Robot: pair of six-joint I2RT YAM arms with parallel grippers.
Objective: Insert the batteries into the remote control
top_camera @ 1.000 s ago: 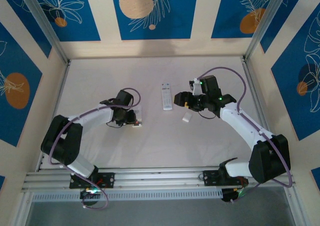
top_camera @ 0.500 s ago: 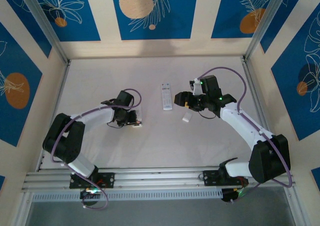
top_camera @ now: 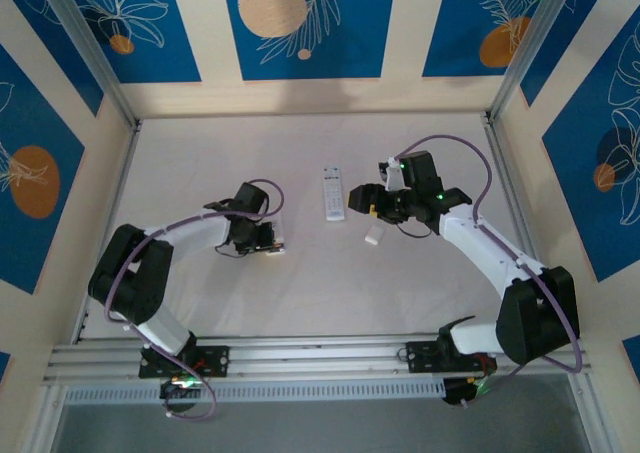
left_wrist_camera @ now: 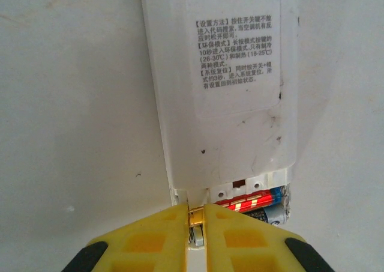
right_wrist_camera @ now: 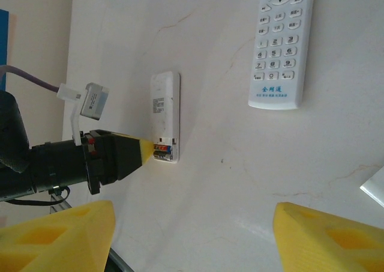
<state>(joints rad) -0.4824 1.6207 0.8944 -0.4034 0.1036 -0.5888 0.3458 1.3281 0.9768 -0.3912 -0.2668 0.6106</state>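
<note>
Pressing at the batteries with the left gripper (left_wrist_camera: 196, 211), fingers (left_wrist_camera: 150, 236) nearly closed, right at the open end of the face-down remote (left_wrist_camera: 228, 104). Can make out a battery's gold tip between the yellow; the rest shows to the right. Seeing a red battery (left_wrist_camera: 249, 200) and a dark battery (left_wrist_camera: 270, 213) lying in the bay, partly cut off. Holding the right gripper (right_wrist_camera: 195, 233) spread wide, empty, above the counter (right_wrist_camera: 120, 44), near a second remote (right_wrist_camera: 279, 50). Catching a white piece (right_wrist_camera: 375, 188) clipped at the frame edge, hard to identify.

Lab robot cell: white table (top_camera: 300, 143), aluminium frame (top_camera: 300, 358), blue patterned wall panels (top_camera: 350, 43).
</note>
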